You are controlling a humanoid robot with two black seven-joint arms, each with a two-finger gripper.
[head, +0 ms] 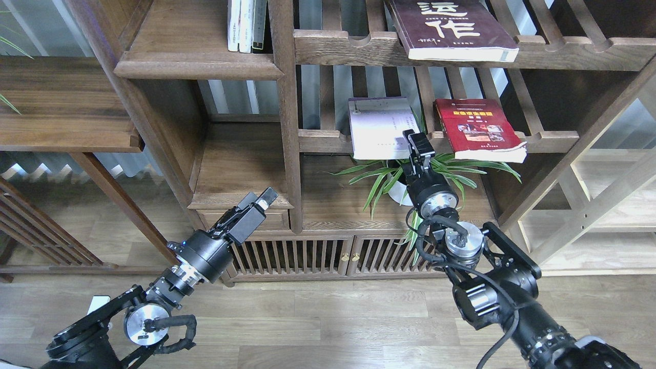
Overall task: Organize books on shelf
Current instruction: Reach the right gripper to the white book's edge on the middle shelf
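Note:
The white-lilac book [380, 128] lies flat on the middle slatted rack, and the red book [479, 128] lies to its right. The maroon book [453, 25] lies on the slatted rack above them. The solid dark-brown shelf [197, 65] is at the upper left. My right gripper [416, 143] is at the white-lilac book's front right corner. It is seen end-on, so its jaws cannot be told apart. My left gripper [266, 196] hangs in front of the lower left cubby and holds nothing; its finger gap is unclear.
Thin pale upright books [246, 25] stand at the right end of the solid shelf. A potted green plant [410, 177] sits under the middle rack, behind my right wrist. A vertical post [288, 128] divides the left cubbies from the racks. Slatted cabinet doors [307, 256] are below.

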